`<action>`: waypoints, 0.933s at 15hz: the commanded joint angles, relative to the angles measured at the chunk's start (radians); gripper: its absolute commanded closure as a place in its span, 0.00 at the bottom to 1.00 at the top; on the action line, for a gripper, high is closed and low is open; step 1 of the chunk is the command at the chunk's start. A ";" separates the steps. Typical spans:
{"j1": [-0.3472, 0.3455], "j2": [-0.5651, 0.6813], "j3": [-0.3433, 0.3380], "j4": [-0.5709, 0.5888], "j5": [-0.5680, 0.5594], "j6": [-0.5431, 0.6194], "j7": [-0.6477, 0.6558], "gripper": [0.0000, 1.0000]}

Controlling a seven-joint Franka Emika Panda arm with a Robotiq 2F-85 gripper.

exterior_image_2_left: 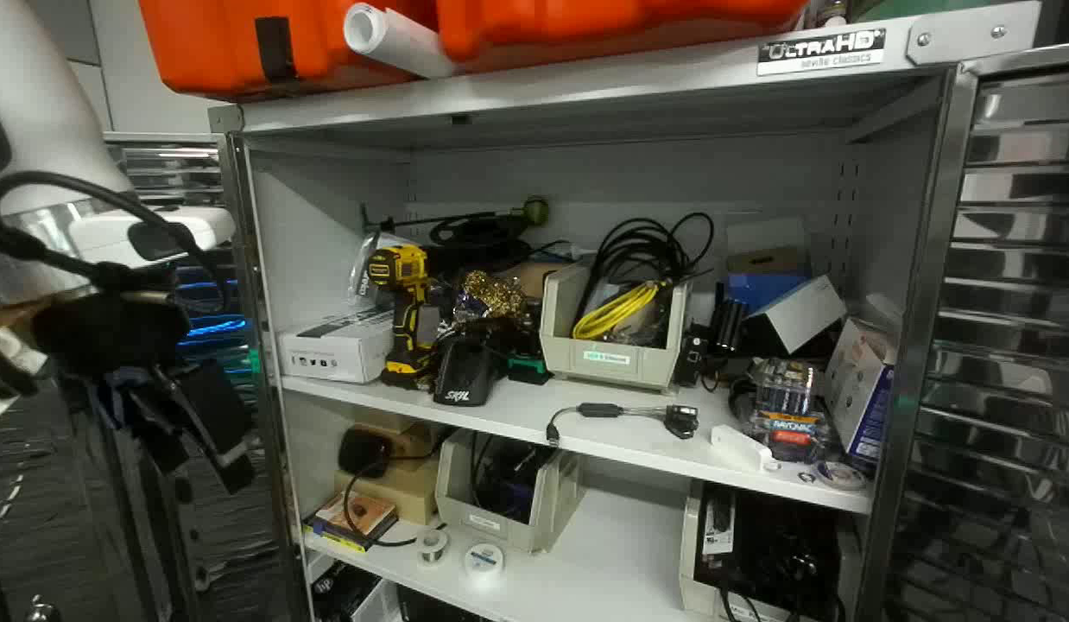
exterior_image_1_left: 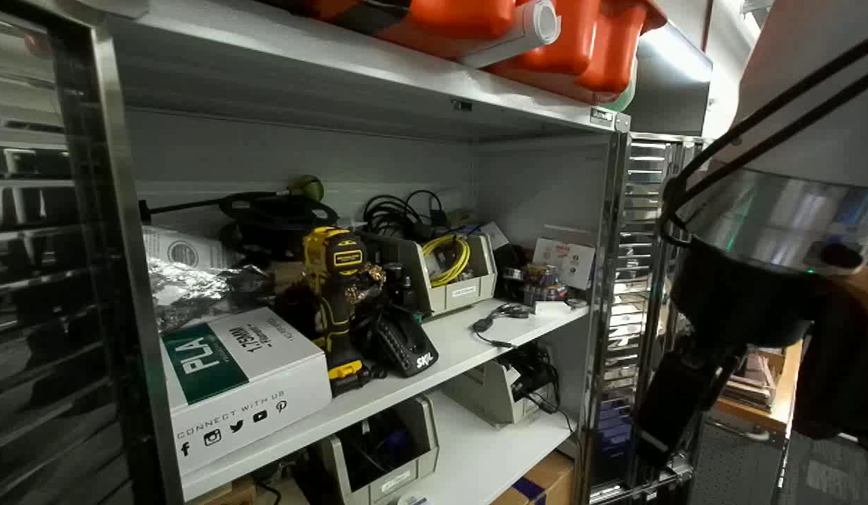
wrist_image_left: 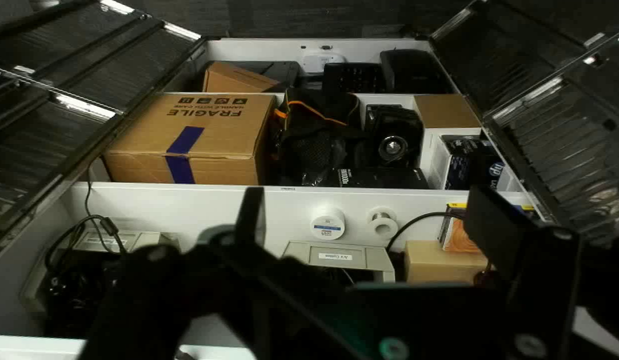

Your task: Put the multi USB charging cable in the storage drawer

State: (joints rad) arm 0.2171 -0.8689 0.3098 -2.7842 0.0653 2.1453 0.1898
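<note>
The fingers (wrist_image_left: 250,216) of the gripper (wrist_image_left: 368,215) stand wide apart in the wrist view; beyond them sits a cardboard box (wrist_image_left: 199,137). In an exterior view, the charging cable (exterior_image_2_left: 601,409) lies on a shelf (exterior_image_2_left: 509,410) in front of a bin (exterior_image_2_left: 616,367) holding yellow cord (exterior_image_2_left: 616,313). In an exterior view, the gripper hangs outside the cabinet (exterior_image_1_left: 543,186), apart from the cable.

I can enter through the front of the cabinet (exterior_image_2_left: 716,173), between doors (exterior_image_2_left: 1001,285) standing wide. Bare shelf (exterior_image_2_left: 513,413) lies between the cable (exterior_image_2_left: 600,409) and the SKIL charger (exterior_image_2_left: 462,371), free air above to the top board (exterior_image_2_left: 586,85). Behind, a bin (exterior_image_2_left: 649,364) blocks me, a yellow coil (exterior_image_2_left: 616,313) crowding its mouth; a white block (exterior_image_2_left: 738,447) sits near the cable.
</note>
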 commanded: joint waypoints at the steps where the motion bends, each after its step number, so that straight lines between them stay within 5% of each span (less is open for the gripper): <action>1: 0.008 0.002 -0.008 0.003 -0.008 -0.002 0.006 0.00; 14: -0.037 0.051 -0.026 0.034 -0.040 0.031 0.000 0.00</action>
State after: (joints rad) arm 0.2102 -0.8583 0.3027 -2.7800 0.0555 2.1476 0.1898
